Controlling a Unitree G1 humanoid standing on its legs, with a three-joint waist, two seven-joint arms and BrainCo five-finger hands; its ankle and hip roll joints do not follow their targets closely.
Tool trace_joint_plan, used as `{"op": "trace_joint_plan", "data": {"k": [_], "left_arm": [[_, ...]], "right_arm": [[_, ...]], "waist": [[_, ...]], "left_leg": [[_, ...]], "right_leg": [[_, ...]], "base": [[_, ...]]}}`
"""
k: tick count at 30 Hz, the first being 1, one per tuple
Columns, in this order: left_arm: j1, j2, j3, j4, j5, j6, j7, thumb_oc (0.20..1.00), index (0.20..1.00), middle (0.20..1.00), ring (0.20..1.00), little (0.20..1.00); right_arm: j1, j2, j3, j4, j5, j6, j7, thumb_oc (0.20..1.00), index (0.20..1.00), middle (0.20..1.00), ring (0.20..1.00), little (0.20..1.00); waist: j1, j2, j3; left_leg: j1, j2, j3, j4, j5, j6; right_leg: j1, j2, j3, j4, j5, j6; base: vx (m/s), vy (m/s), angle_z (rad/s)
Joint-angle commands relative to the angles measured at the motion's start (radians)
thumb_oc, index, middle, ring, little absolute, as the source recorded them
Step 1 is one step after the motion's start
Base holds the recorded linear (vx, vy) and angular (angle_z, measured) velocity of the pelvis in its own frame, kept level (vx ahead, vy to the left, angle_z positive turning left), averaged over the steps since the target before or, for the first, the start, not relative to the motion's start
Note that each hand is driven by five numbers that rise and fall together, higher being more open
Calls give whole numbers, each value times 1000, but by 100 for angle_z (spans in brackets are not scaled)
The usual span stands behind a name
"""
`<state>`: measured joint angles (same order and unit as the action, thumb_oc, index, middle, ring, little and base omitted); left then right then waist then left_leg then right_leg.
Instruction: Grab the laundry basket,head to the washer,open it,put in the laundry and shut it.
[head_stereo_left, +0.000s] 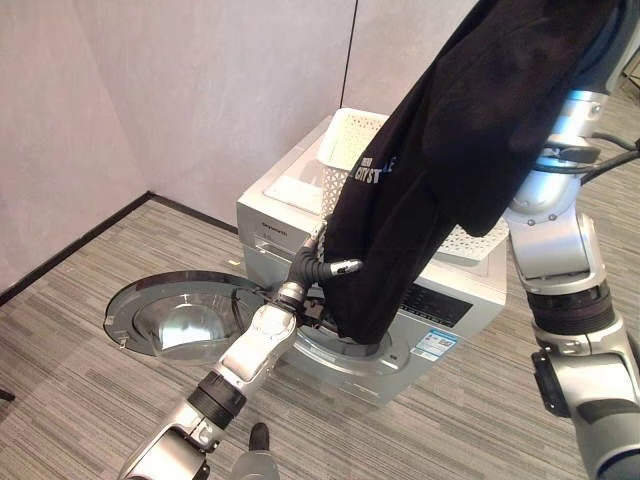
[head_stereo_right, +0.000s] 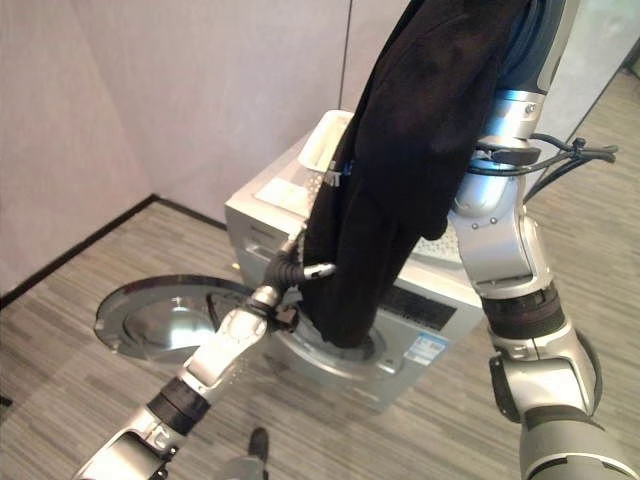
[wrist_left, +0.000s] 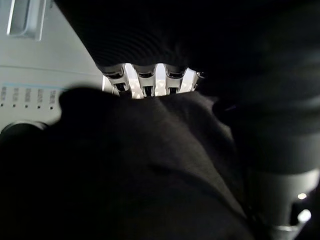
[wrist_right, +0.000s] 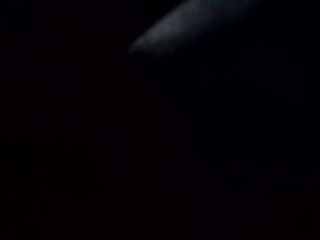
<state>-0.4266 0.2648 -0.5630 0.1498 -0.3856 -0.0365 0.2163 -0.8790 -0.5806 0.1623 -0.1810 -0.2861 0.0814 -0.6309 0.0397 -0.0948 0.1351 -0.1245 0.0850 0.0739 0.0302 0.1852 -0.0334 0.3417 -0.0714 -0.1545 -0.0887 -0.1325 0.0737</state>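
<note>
A black garment (head_stereo_left: 450, 150) hangs from the raised right arm over the washer's (head_stereo_left: 460, 300) open drum. The left hand (head_stereo_left: 318, 266) touches its lower edge; finger grip unclear. A white laundry basket (head_stereo_left: 350, 150) sits on the washer's top.

Plain pale wall panels (head_stereo_left: 200, 90), dark baseboard (head_stereo_left: 70, 250), grey striped wood-look floor (head_stereo_left: 80, 390), even light
</note>
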Motion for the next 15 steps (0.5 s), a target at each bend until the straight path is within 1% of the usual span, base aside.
{"op": "trace_joint_plan", "data": {"k": [1, 9, 11, 15], "left_arm": [[-22, -57, -69, 63, 20, -16, -17, 1000, 1000, 1000, 1000, 1000], [-30, -96, -110, 135, 61, -14, -6, 1000, 1000, 1000, 1000, 1000], [-45, -109, -129, 140, 51, -23, -6, 1000, 1000, 1000, 1000, 1000], [-93, -161, -173, 171, 8, -39, 1, 1000, 1000, 1000, 1000, 1000]], "right_arm": [[-85, -9, -28, 11, 22, -30, -35, 200, 200, 200, 200, 200], [-33, 9, -37, -19, 45, -51, -44, 200, 200, 200, 200, 200], [-24, 8, -37, -24, 49, -57, -49, 200, 200, 200, 200, 200], [-2, -6, -38, -28, 59, -71, -62, 200, 200, 200, 200, 200]], "waist": [[1, 44, -57], [-3, 36, -48], [-7, 34, -46], [-24, 28, -43]], "left_leg": [[-74, 16, 33, -29, -19, 4], [-82, 25, 37, -24, -14, -3], [-87, 25, 39, -22, -15, -5], [-96, 26, 45, -17, -18, -7]], "right_leg": [[-62, 83, 28, 118, -126, -85], [-65, 88, 22, 116, -128, -89], [-65, 89, 21, 115, -129, -90], [-66, 88, 17, 120, -135, -91]], "base": [[11, -13, -12], [5, -7, -4], [0, 0, 0], [9, 6, 2]]}}
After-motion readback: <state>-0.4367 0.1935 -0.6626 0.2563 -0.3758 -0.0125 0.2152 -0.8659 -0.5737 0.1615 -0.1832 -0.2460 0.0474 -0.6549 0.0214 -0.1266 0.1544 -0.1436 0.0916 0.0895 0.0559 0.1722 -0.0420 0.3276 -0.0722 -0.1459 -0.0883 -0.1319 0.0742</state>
